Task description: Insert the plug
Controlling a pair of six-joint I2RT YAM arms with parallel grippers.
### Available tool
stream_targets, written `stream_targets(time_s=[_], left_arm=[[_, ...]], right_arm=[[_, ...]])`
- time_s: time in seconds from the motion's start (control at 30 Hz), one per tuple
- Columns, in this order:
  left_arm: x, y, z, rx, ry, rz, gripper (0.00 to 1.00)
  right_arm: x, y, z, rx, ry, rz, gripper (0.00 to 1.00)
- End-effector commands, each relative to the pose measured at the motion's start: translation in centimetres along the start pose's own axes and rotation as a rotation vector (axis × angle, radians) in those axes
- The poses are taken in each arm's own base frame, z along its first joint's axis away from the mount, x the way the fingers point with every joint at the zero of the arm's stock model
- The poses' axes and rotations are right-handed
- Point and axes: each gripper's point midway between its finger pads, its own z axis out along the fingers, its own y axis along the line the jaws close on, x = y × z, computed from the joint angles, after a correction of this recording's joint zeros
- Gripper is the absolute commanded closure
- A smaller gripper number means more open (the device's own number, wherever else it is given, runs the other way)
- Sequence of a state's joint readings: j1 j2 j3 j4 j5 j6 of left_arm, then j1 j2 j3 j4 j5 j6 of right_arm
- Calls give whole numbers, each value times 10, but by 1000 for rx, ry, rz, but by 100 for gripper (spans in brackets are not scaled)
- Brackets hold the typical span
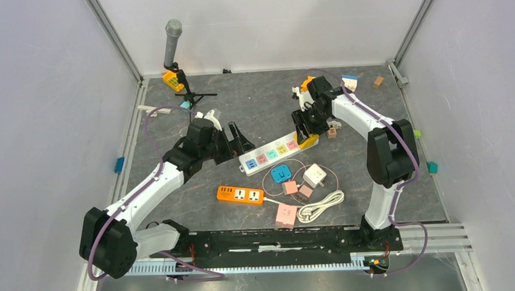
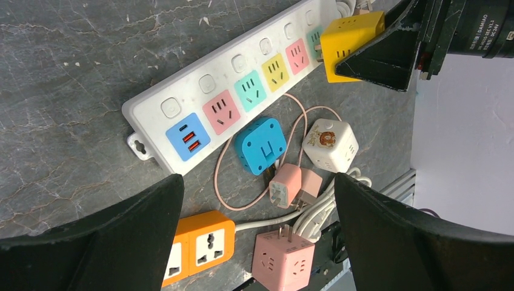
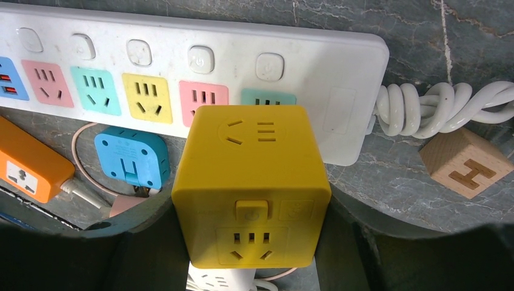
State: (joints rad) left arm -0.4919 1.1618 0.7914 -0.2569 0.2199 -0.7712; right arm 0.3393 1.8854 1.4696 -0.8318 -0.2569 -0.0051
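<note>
The left claw (image 2: 257,182) hangs by the left end of the strip (image 2: 200,91), near the middle of the bench (image 1: 253,100). Its fingers are wide apart and hold nothing. The right claw (image 3: 251,242) is clamped on the yellow cube (image 3: 251,188) at the strip's right end. The cube hides most of the last green socket (image 3: 268,97). Its prongs are hard to see, so I cannot tell if they are in. From above, the claw covers only part of the cube.

The left arm (image 1: 159,180) and right arm (image 1: 360,116) are white-shelled with black joints, a purple cable (image 1: 147,127) trailing back from each hand. The left hand (image 2: 257,177) has broad matte-black wedge fingers (image 2: 121,242).
</note>
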Motion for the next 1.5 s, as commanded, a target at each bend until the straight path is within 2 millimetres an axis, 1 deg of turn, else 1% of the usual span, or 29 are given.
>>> stream_targets(time_s=[0.0, 0.03, 0.2, 0.5, 0.7, 0.93, 1.17, 1.47], left_arm=[[-10, -9, -6, 26, -35, -23, 0], [-10, -9, -6, 25, -36, -22, 0], [-9, -7, -6, 20, -38, -23, 0], [-8, -5, -6, 19, -39, -24, 0], [-7, -4, -8, 20, -41, -26, 0], [-6, -3, -8, 22, -44, -28, 0], [-4, -2, -11, 26, -50, -37, 0], [-1, 1, -11, 27, -54, -46, 0]], right_arm=[[-8, -10, 6, 43, -37, -3, 100], [-9, -10, 7, 49, -41, 22, 100], [-12, -15, 9, 72, -50, 27, 100], [-15, -10, 21, 23, -46, 57, 100], [-8, -10, 29, -7, -2, 78, 100], [-4, -5, 36, -49, 15, 88, 100], [9, -2, 42, -70, 46, 92, 100], [13, 7, 40, -131, 74, 59, 100]])
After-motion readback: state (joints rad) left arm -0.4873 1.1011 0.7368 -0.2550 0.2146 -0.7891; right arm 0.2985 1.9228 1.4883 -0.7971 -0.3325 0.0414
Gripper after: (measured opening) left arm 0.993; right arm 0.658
